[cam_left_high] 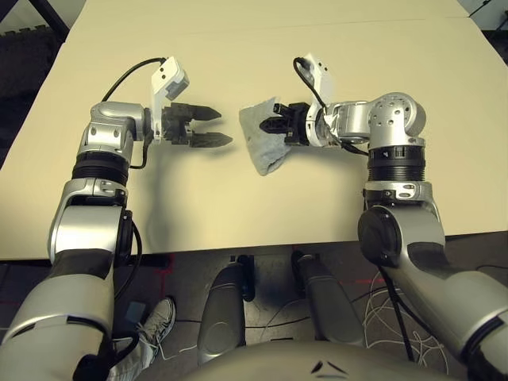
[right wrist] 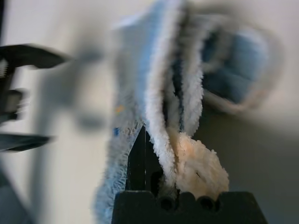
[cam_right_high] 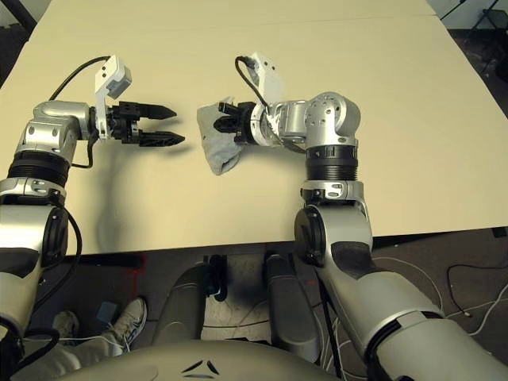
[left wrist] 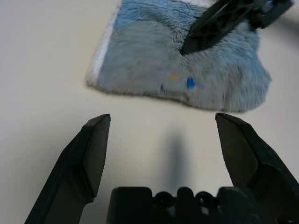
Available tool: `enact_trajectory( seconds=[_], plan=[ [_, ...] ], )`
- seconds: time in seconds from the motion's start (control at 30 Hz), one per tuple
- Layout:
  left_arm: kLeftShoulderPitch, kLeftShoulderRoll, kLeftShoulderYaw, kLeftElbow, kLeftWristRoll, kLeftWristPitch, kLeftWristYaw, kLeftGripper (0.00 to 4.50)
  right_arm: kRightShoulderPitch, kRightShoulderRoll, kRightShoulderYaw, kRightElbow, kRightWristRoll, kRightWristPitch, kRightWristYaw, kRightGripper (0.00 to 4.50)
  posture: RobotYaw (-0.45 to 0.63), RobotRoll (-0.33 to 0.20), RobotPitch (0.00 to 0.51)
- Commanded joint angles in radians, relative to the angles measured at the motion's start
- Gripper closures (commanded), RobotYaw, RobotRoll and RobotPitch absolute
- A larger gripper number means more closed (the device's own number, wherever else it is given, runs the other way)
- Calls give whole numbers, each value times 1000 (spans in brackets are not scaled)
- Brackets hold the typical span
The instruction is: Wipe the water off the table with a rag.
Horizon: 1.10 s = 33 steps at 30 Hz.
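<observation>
1. Table (cam_left_high: pixel 198 214): pale cream, flat surface. The rag is held above it, right of the left gripper and toward the middle of the tabletop's width.
2. Person's lower leg (cam_left_high: pixel 131 361): on the floor at the near side of the table, on the robot's left, with a laced shoe (cam_left_high: pixel 160 319).
3. Rag (cam_left_high: pixel 260 147): grey-blue terry cloth with a pale edge. Held above the table between the two grippers, under and around the right gripper's fingers. Part is spread toward the left gripper; part is gathered into raised folds.
4. Left gripper (cam_left_high: pixel 226 127): fingers apart, with nothing between them. Positioned over the table, pointing toward the rag and separated from it.
5. Right gripper (cam_left_high: pixel 270 116): fingers clamped on the rag, with a bunched fold of cloth held between them.
6. Marks on the rag: one blue mark (left wrist: pixel 190 82) and one smaller orange mark (left wrist: pixel 174 75), adjacent to each other near the edge facing the left gripper.
</observation>
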Motion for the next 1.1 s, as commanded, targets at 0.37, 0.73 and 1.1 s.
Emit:
enact_trajectory(
  seconds=[0.37,0.73,1.1],
  plan=[
    [18,1,-6,-13,3,11,-7,0,19,-226,-21,179,-94,-157,-55,4485,-156,0,260],
    [8,-6,-4,5,6,1,4,0,22,-355,-7,237,-136,-229,-44,4485,-162,0,261],
    [-15,-28,21,50,3,-61,88,0,3,-433,16,304,-190,-354,-18,4485,-165,0,266]
  ],
)
